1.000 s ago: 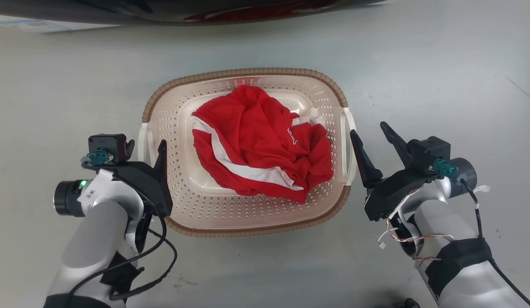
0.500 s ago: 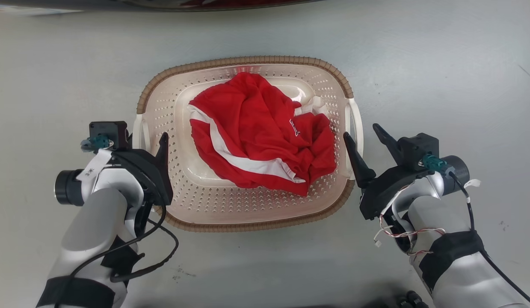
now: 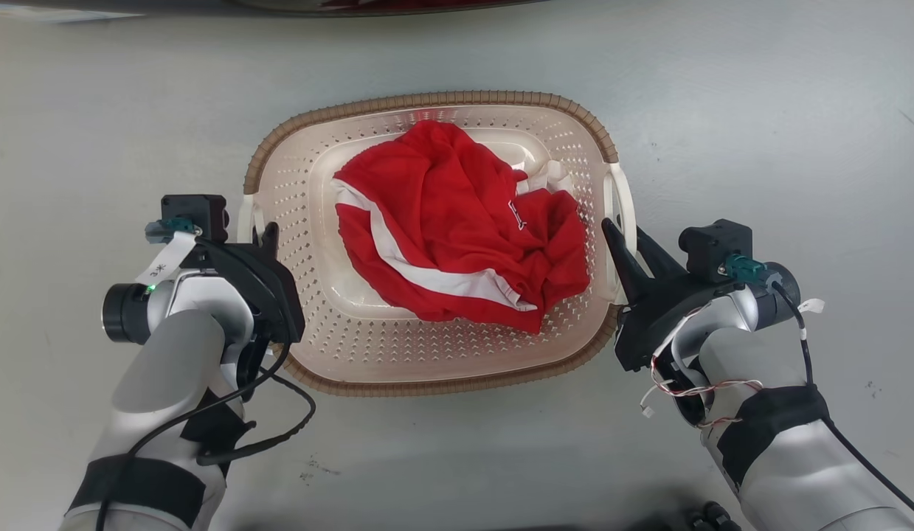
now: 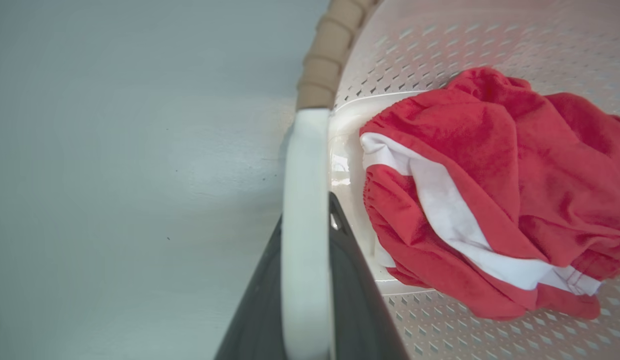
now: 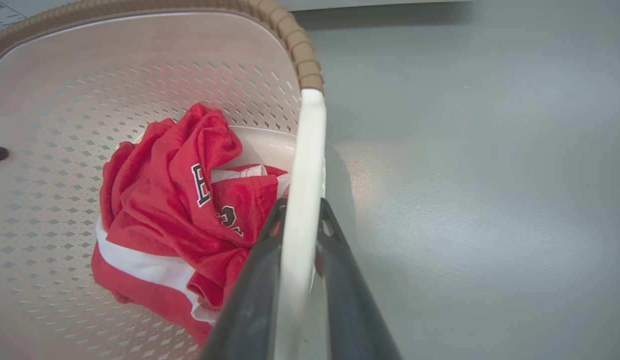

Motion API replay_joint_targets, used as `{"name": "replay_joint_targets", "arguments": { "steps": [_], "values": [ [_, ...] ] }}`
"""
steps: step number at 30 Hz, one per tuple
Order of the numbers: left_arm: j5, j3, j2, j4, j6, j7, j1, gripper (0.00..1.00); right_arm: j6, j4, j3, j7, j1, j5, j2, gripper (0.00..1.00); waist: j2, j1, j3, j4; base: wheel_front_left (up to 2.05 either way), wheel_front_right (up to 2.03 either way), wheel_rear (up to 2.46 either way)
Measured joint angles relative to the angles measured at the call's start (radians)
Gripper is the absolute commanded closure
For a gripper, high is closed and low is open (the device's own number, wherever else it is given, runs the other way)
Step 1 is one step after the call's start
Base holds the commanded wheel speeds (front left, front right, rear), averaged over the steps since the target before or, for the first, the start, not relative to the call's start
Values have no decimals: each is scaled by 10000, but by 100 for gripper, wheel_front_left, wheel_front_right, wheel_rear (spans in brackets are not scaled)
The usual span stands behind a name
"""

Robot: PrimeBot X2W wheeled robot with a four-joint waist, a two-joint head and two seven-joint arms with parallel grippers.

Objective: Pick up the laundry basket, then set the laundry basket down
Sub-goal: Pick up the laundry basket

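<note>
One laundry basket [image 3: 427, 98] lies mid-floor [image 3: 759, 110], holding one crumpled red garment [image 3: 457, 228]. There are two grippers. The left gripper [image 3: 259, 234], at its nine o'clock, has fingers pinching the white left handle [image 3: 244, 217]. The right gripper [image 3: 625, 228], at three o'clock, has fingers nipping the right handle [image 3: 628, 200].

Count: one laundry basket [image 3: 427, 346] with two white side handles, a left handle [image 3: 245, 220] and a right handle [image 3: 625, 203]. Contents: one crumpled red garment [image 3: 457, 236] with white banding; cannot tell whether more pieces lie beneath it. Two tools, left tool [image 3: 263, 234] and right tool [image 3: 625, 230], each with two dark fingers [image 5: 249, 300], four in all.
</note>
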Motion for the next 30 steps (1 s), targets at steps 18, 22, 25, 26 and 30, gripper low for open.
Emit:
{"name": "replay_joint_targets", "arguments": {
  "steps": [18, 22, 25, 26, 30],
  "values": [
    [-384, 8, -336, 963, -270, 92, -86, 100, 123, 1338, 186, 282, -238, 422, 75, 100, 1, 1, -808, 21, 0, 0, 0],
    [-502, 17, -414, 1208, -345, 263, -88, 100, 150, 1682, 226, 554, -305, 525, 109, 100, 1, 1, -1123, 8, 0, 0, 0],
    [-617, 67, -466, 1356, -364, 370, -87, 100, 207, 1902, 198, 782, -313, 709, 148, 100, 1, 1, -1385, -1, 0, 0, 0],
    [-629, 71, -481, 1402, -366, 426, -85, 100, 207, 1981, 203, 821, -314, 734, 153, 100, 1, 1, -1479, -3, 0, 0, 0],
    [-892, 127, -529, 1630, -439, 711, 2, 100, 209, 2253, 347, 1308, -317, 1011, 198, 100, 0, 0, -1961, -17, 0, 0, 0]
  ]
}}
